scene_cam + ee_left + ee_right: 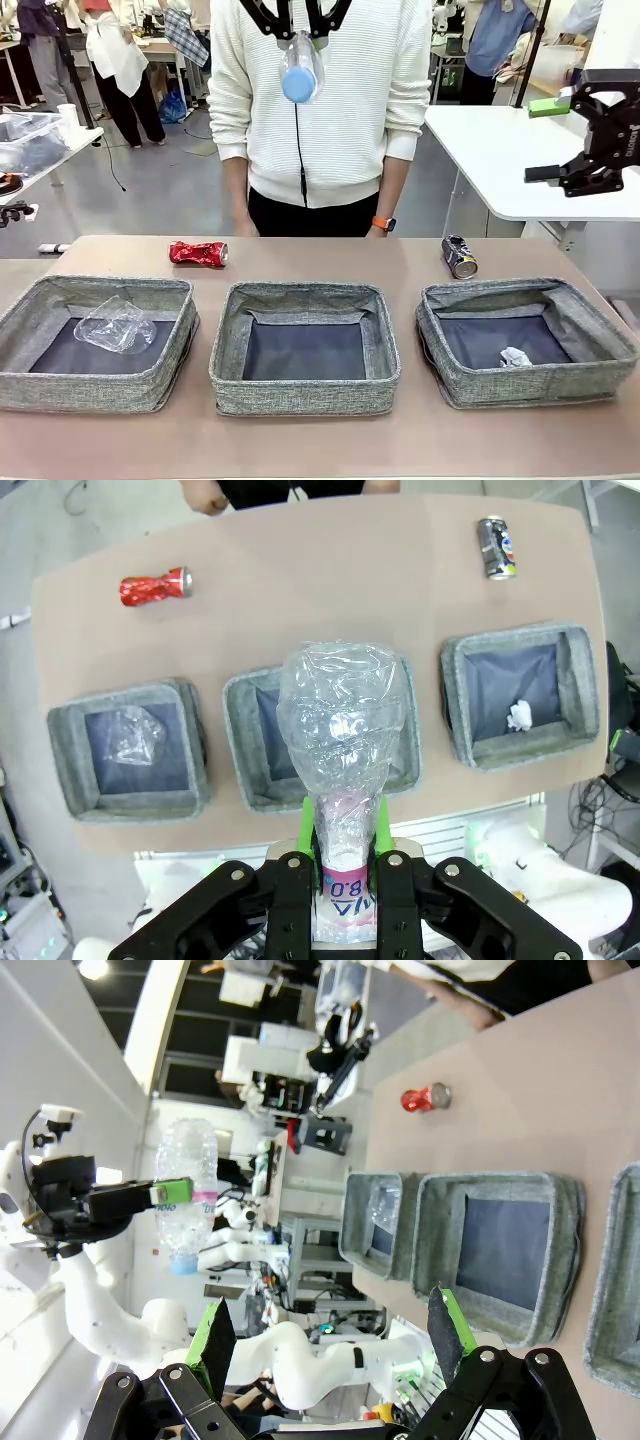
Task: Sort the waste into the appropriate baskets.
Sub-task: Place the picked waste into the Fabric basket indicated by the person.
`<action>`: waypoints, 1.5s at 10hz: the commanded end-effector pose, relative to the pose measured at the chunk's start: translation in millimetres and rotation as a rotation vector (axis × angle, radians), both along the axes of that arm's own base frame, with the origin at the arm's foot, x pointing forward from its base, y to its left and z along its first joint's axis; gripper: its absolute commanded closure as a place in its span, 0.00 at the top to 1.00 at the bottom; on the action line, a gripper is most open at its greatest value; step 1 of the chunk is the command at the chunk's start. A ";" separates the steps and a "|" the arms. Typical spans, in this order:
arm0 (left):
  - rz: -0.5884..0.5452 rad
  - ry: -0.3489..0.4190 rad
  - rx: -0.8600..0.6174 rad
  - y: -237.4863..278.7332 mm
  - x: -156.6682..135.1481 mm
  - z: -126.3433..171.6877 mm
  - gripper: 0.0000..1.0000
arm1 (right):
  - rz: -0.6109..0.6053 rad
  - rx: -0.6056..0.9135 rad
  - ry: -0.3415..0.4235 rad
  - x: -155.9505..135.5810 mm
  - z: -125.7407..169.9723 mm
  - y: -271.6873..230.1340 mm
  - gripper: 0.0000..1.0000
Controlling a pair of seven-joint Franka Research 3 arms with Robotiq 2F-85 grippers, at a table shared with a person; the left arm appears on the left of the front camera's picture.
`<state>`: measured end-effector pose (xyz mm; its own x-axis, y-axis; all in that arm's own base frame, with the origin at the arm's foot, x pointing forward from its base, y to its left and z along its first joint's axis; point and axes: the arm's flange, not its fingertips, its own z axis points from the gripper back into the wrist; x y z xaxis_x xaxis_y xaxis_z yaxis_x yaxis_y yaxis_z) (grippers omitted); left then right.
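Note:
My left gripper [297,28] hangs high over the table, shut on a clear plastic bottle [301,70] with its blue cap pointing toward me. In the left wrist view the bottle [345,735] sits between the green pads, its pink label at the grip, above the middle basket [240,770]. My right gripper [585,140] stands open and empty, high at the right. A crushed red can [198,254] and a dark can [459,257] lie beyond the baskets. The left basket [90,392] holds a clear cup [115,325]. The right basket [530,388] holds a paper ball [515,356].
The middle basket [305,397] has nothing in it. A person in a white sweater [350,110] stands at the table's far edge, hands down by it. A white table [500,150] stands behind at the right.

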<state>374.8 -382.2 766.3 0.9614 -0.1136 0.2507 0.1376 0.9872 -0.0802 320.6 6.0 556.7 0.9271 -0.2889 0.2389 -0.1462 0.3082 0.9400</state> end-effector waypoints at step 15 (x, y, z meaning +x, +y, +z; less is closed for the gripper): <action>-0.003 -0.007 -0.005 0.1 0.2 1.7 0.22 | -0.002 0.006 0.019 -0.1 3.1 0.9 1.00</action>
<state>374.8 -382.2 766.3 0.9614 -0.1136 0.2508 0.1376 0.9872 -0.0803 320.6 6.0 556.7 0.9271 -0.2889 0.2388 -0.1461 0.3082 0.9401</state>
